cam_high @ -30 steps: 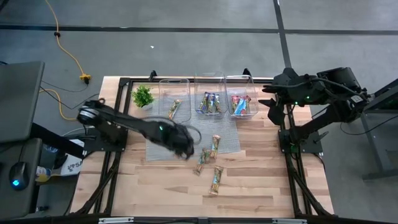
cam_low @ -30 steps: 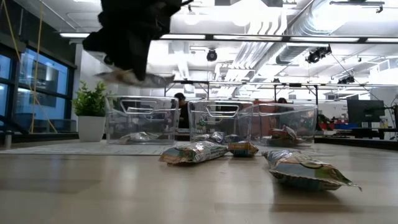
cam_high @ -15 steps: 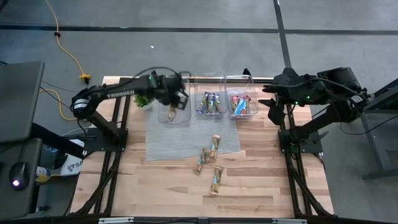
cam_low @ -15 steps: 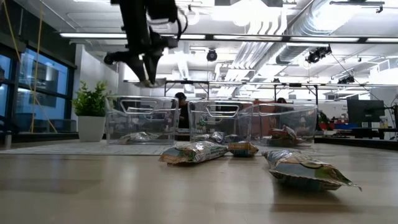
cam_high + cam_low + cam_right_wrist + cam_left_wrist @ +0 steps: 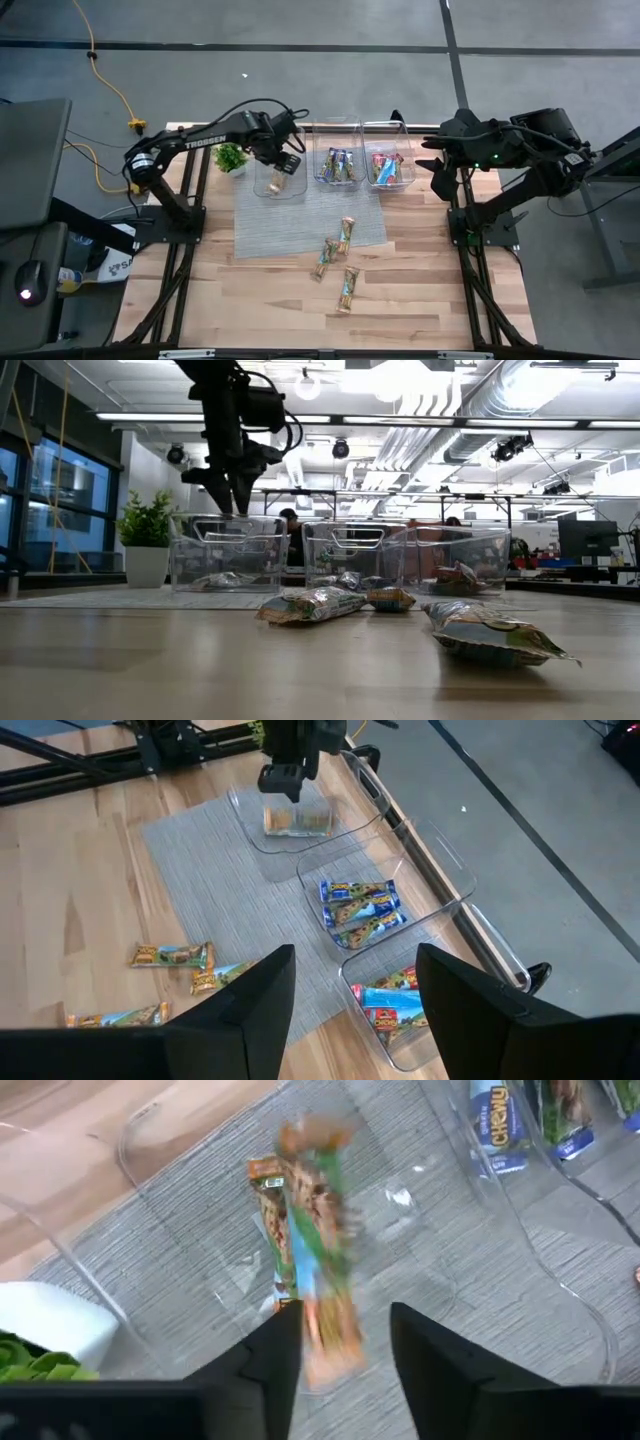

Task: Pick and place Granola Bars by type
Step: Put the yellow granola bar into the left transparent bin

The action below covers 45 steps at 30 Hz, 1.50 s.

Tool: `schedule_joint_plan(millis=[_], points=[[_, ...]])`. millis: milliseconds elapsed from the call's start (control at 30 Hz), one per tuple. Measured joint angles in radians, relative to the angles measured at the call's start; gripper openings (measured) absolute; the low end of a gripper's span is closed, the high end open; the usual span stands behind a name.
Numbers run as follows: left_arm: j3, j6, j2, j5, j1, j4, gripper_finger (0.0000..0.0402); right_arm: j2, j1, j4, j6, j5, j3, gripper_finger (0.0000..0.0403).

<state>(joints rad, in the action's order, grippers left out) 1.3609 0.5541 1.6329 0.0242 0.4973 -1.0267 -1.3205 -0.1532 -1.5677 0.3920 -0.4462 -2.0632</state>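
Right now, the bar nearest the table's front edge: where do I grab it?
Grip the front bar at its middle, fingers across the narrow width, coming straight down. It lies flat on the wood, long axis roughly front to back, apart from the other bars, so both long sides are free.

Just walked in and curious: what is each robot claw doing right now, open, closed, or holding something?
Left gripper: open above the left clear bin; a green-and-tan granola bar is dropping from it.
Right gripper: open, empty, waiting at the table's right side.
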Motion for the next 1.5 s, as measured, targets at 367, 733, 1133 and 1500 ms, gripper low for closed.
schedule_joint_plan(millis=[367, 733, 1133, 1500], points=[[0.0, 0.03, -0.04, -0.104, -0.028, 0.046, 0.022, 0.0, 0.0, 0.0, 0.0, -0.003, 0.0, 0.0193], [0.038, 0.286, -0.104, -0.017, -0.363, 0.075, 0.0221, 0.0, 0.0, -0.003, 0.009, -0.016, 0.0, 0.0193], [0.036, 0.517, 0.068, 0.066, -0.636, 0.182, 0.0221, 0.0, 0.0, -0.003, 0.01, -0.023, 0.0, 0.0193], [0.039, 0.549, 0.258, -0.082, -0.666, 0.327, 0.0221, -0.003, 0.0, -0.002, 0.033, -0.015, 0.0, 0.0193]])
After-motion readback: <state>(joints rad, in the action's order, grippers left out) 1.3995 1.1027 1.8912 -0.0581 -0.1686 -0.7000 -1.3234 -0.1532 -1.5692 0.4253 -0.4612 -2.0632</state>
